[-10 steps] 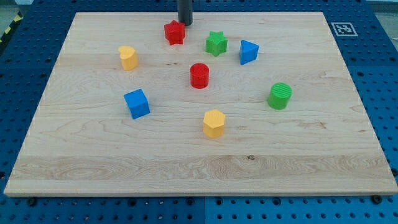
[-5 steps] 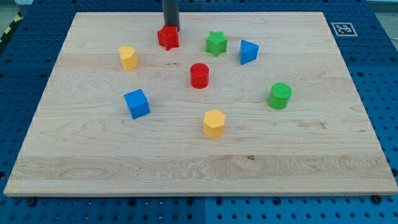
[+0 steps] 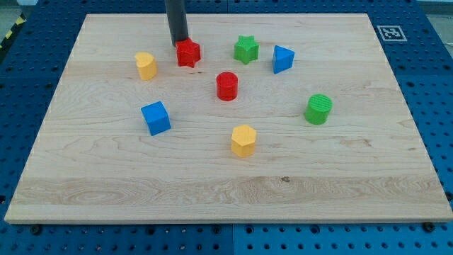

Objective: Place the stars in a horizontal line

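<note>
Camera view: my tip has no jaws to read; it is a bare rod, cut off by the view's top, its end touching the red star's upper-left side near the board's top edge. The green star sits apart toward the view's right, level with the red star, a blue triangular block just beside it.

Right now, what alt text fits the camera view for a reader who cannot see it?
My tip touches the red star at its upper left, near the board's top. The green star sits to its right at roughly the same height, six other coloured blocks around.
</note>
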`<move>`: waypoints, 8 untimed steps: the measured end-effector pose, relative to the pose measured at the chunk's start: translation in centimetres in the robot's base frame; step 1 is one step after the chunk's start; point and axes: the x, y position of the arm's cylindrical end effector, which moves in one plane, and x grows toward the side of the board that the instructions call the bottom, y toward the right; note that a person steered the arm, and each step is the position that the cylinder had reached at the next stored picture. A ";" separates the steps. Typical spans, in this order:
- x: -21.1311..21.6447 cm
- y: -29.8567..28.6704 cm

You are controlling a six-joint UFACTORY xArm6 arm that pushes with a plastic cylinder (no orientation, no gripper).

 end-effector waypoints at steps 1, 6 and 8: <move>-3.8 1.3; 2.5 14.3; 3.3 15.5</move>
